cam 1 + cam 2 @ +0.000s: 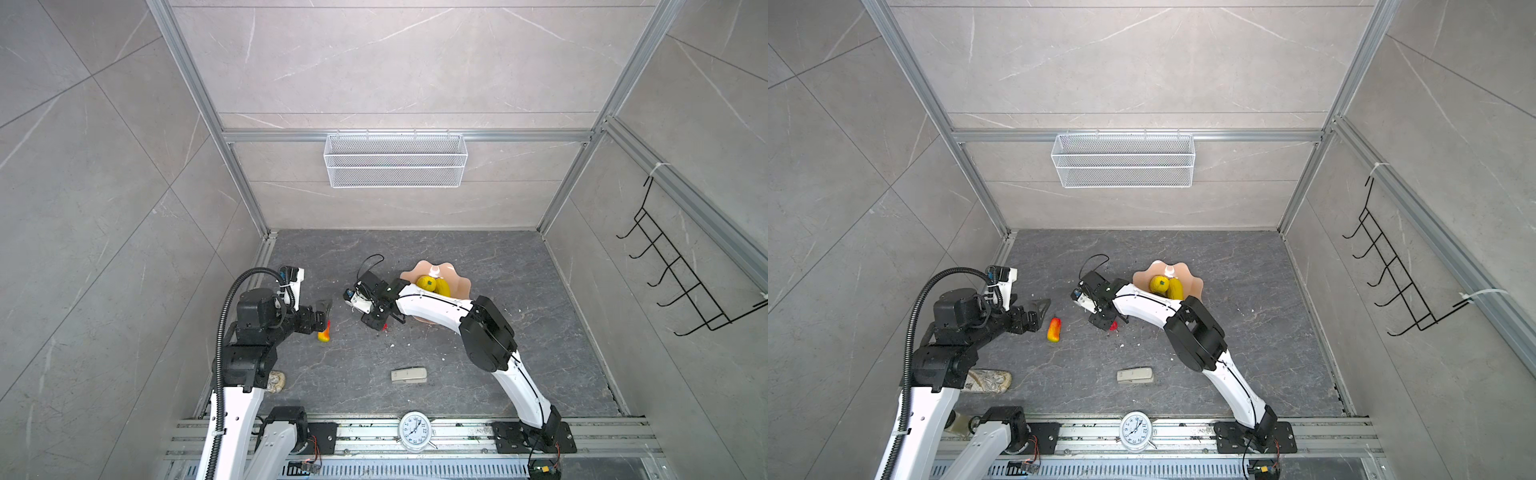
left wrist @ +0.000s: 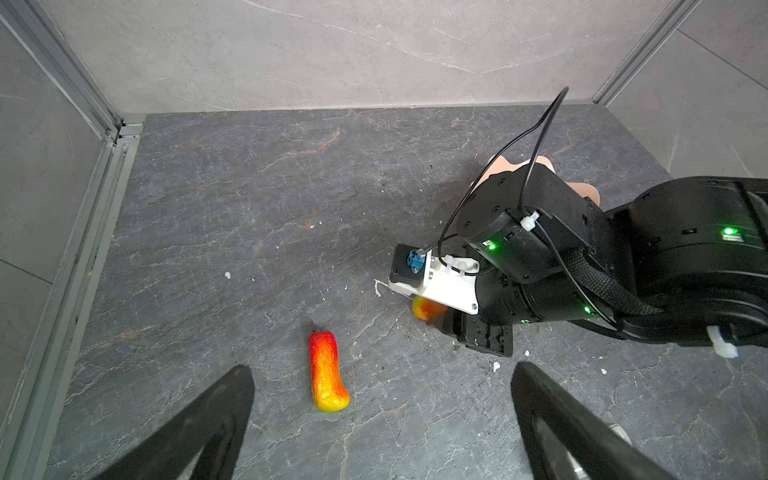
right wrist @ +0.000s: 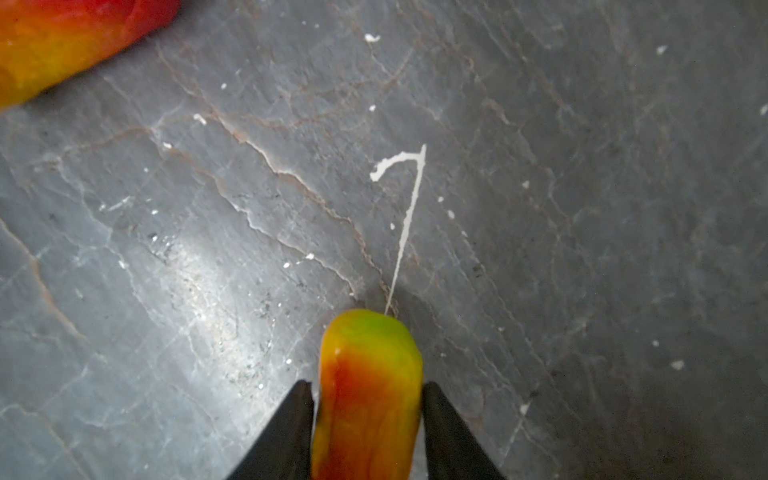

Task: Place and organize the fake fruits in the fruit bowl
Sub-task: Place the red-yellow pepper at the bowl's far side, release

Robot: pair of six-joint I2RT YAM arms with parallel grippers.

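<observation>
The salmon-pink fruit bowl point(image 1: 462, 284) stands right of centre, partly behind my right arm. It holds a round yellow fruit point(image 1: 426, 283) and a long yellow fruit point(image 1: 443, 288). My right gripper point(image 3: 368, 392) is shut on a red-orange-yellow mango shape point(image 3: 370, 365), low over the dark floor just left of the bowl; in a top view only a red tip point(image 1: 1112, 327) shows. A second mango shape point(image 2: 326, 374) lies on the floor. My left gripper point(image 2: 382, 372) is open just behind it, the fruit lying ahead of its fingers, nearer one of them, untouched.
A grey-beige block point(image 1: 408, 375) lies near the front. A beige stone lump point(image 1: 276, 381) sits by the left arm's base. A white clock point(image 1: 414, 430) rests on the front rail. A wire mesh basket point(image 1: 395, 160) hangs on the back wall, a black hook rack point(image 1: 685, 270) on the right wall.
</observation>
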